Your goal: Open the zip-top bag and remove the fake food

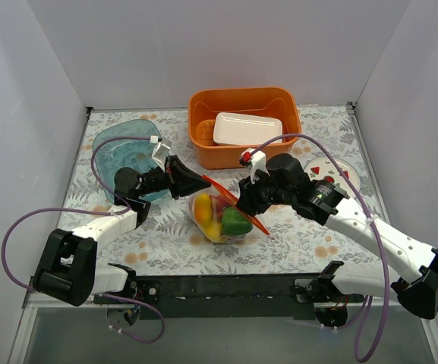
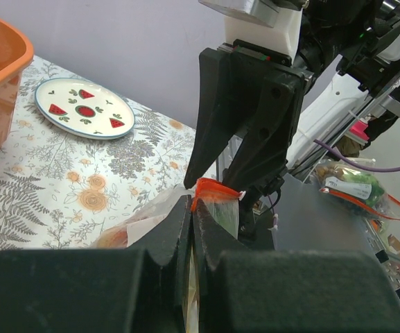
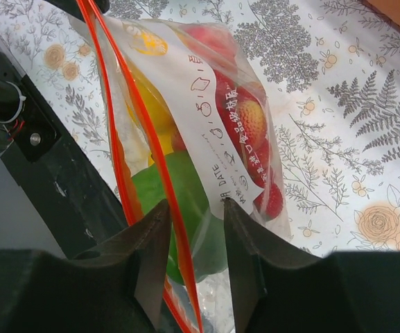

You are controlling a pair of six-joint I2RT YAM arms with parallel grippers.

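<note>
The zip-top bag (image 1: 217,220) lies between my two arms near the table's front, its orange-red zip strip (image 1: 230,199) lifted and slanting up to the left. My left gripper (image 1: 206,183) is shut on the strip's upper end (image 2: 213,189). My right gripper (image 3: 195,208) is open, its fingers straddling the strip (image 3: 186,277) and the bag's clear wall without pinching them. Inside the bag are the fake food pieces: a green pepper (image 3: 179,201), a yellow pepper (image 3: 151,104) and a pinkish-red piece (image 3: 245,114). In the left wrist view, the right gripper (image 2: 210,184) hangs just beyond the strip.
An orange basin (image 1: 203,136) holding a white tray (image 1: 247,129) stands at the back. A teal see-through tray (image 1: 127,155) sits behind my left arm. The white plate with red triangles (image 1: 332,171) lies at the right. A black rail (image 1: 226,287) runs along the near edge.
</note>
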